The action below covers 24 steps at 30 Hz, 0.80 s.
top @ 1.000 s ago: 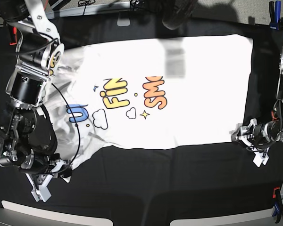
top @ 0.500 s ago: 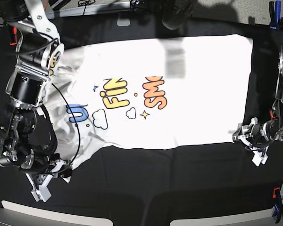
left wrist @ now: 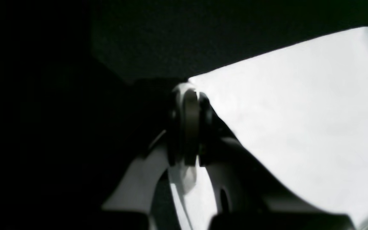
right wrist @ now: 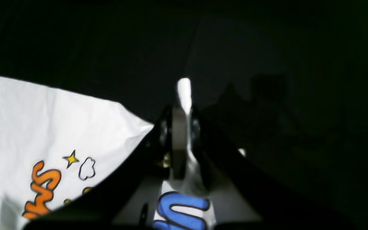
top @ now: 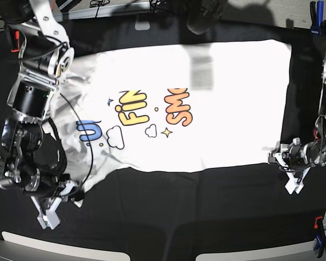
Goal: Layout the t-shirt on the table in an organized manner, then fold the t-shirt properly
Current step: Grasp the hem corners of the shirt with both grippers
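The white t-shirt [top: 206,98] lies print-up on the black table [top: 195,223], with "FIN" and "SMO" lettering showing and the sleeve side at the left rumpled. My left gripper [top: 274,158] sits at the shirt's lower right corner. In the left wrist view that left gripper [left wrist: 187,95] is shut on the corner of the t-shirt [left wrist: 299,111]. At the lower left, my right gripper [top: 75,194] holds the shirt's edge. In the right wrist view the right gripper [right wrist: 184,105] is shut on the t-shirt [right wrist: 43,121], and a tip of cloth pokes out past it.
A blue clip [top: 315,13] stands at the table's top right edge, an orange and blue clip [top: 318,234] at the bottom right, and a red one [top: 13,39] at the top left. A dark round object [top: 206,16] overhangs the far edge.
My left gripper has closed its jaws on the shirt's lower right corner. The right arm has shifted slightly up and right, still gripping the shirt.
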Each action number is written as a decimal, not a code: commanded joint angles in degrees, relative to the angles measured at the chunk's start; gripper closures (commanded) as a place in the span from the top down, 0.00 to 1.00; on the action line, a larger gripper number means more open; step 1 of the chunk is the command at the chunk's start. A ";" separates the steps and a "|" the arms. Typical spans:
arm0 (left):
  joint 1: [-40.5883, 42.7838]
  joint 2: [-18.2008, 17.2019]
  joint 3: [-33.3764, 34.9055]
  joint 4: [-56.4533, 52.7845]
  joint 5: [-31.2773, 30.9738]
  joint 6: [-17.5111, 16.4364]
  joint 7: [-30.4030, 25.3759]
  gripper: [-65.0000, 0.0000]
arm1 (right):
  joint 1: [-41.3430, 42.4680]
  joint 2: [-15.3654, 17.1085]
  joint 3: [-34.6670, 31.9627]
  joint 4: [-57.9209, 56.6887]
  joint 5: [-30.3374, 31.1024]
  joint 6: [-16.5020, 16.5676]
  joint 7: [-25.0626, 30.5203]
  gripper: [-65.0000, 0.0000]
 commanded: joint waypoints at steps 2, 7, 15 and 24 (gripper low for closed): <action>-1.86 -1.14 -0.22 2.29 -0.72 -0.59 0.00 0.00 | 0.52 0.70 -0.04 0.96 1.62 0.36 1.20 0.00; 1.18 -2.49 -0.22 9.40 -0.68 -0.59 1.64 0.00 | -3.21 0.83 -0.04 3.78 1.66 0.36 1.22 0.00; 12.98 -9.99 -0.24 32.79 -0.44 4.13 1.60 0.00 | -8.24 3.10 0.15 13.94 6.08 0.36 -1.62 0.00; 18.82 -16.94 -0.24 57.37 8.61 11.30 2.64 0.00 | -8.37 3.54 3.28 16.04 8.04 0.36 -2.05 0.00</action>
